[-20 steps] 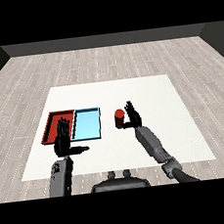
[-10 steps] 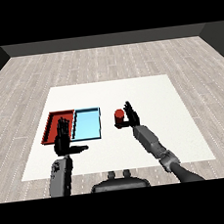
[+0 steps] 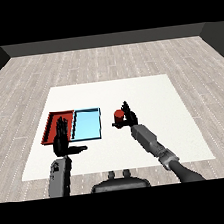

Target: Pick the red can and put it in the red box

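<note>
The small red cylindrical can (image 3: 119, 116) stands upright on the white rectangular table (image 3: 146, 95), just to the right of the light blue shallow tray (image 3: 86, 124) and apart from it. The red shallow tray (image 3: 53, 125) lies directly left of the blue one, their edges side by side.

Right hand (image 3: 129, 116): the grey forearm enters from the lower right and slopes up and left. The hand is raised beside the can's right side, fingers extended upward, thumb reaching under the can's near side. It appears to touch the can, though contact cannot be confirmed at this angle; no fingers are curled round it.

Left hand (image 3: 63, 139): held upright over the red tray's near edge, fingers straight, thumb spread rightward, holding nothing.
</note>
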You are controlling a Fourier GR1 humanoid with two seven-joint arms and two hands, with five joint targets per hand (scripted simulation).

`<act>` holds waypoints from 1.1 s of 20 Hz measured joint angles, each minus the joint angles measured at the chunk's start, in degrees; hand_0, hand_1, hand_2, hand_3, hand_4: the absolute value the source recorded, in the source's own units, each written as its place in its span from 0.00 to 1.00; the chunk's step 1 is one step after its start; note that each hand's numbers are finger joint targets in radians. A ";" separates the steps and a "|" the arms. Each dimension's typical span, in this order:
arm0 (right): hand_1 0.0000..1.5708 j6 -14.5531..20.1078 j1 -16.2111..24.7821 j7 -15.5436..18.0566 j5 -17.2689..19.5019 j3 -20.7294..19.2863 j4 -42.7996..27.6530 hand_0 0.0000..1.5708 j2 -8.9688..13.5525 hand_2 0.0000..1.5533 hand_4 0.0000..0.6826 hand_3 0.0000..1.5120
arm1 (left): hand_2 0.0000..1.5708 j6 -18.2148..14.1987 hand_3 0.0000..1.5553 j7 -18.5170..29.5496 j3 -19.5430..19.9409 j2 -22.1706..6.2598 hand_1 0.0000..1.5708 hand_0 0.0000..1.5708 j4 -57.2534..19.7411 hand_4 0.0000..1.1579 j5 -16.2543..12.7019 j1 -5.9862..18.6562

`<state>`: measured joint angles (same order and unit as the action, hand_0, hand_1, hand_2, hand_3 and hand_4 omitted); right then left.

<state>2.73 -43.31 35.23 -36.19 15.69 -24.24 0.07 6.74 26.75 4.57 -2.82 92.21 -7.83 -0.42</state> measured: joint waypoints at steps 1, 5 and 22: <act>0.00 -0.02 0.43 -0.47 0.28 -0.12 -0.63 0.00 -0.01 0.00 0.00 0.00 | 0.00 -0.20 0.00 -0.08 -0.43 0.27 0.00 0.00 0.89 0.00 0.27 -0.69; 0.00 0.55 -0.42 0.17 -2.71 2.74 0.04 0.00 -0.04 0.00 0.00 0.00 | 0.00 -0.81 0.00 -0.52 -1.03 0.91 0.00 0.00 1.48 0.00 0.50 -0.72; 0.89 2.08 -5.24 -1.83 -7.96 7.11 5.57 0.89 -0.04 0.91 0.43 0.91 | 0.00 0.54 0.00 -0.65 -0.26 -0.08 0.00 0.00 1.51 0.00 -0.69 -0.64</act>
<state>4.81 -48.55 33.41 -44.15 22.80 -18.67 0.03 7.28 26.10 4.32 -2.90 93.72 -8.52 -1.06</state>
